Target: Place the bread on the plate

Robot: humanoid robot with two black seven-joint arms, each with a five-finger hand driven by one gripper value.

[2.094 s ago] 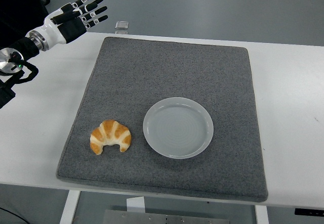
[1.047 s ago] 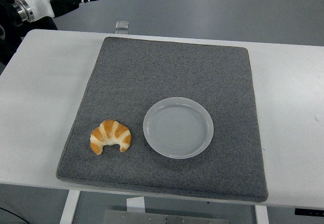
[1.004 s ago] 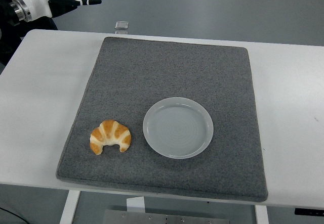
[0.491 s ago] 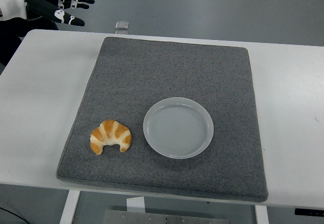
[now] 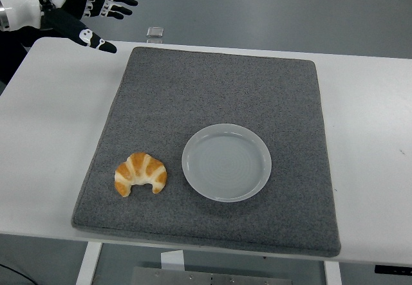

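- the croissant [image 5: 141, 174] lies on the grey felt mat [image 5: 212, 79], near the mat's front-left corner, curved side away from the robot and both tips toward the near edge.
- the plate [image 5: 226, 162] sits just right of the croissant, close by but not touching, and holds nothing; the task's placement is not yet done.
- the mat covers the middle of the white tabletop [image 5: 58, 124], probably to give both items a non-slip, cushioned base.
- the left hand [image 5: 90, 5] is at the top-left corner of the view, above the tabletop's far-left corner and well apart from the croissant; its fingers are spread, thumb angled downward, and it grips nothing.
- judgement: the open posture suits an approach phase, with the span ready to close over the croissant's arched back.
- a small clear object [image 5: 154, 33] rests at the far edge of the tabletop; its kind cannot be told.
- the right hand is not visible.
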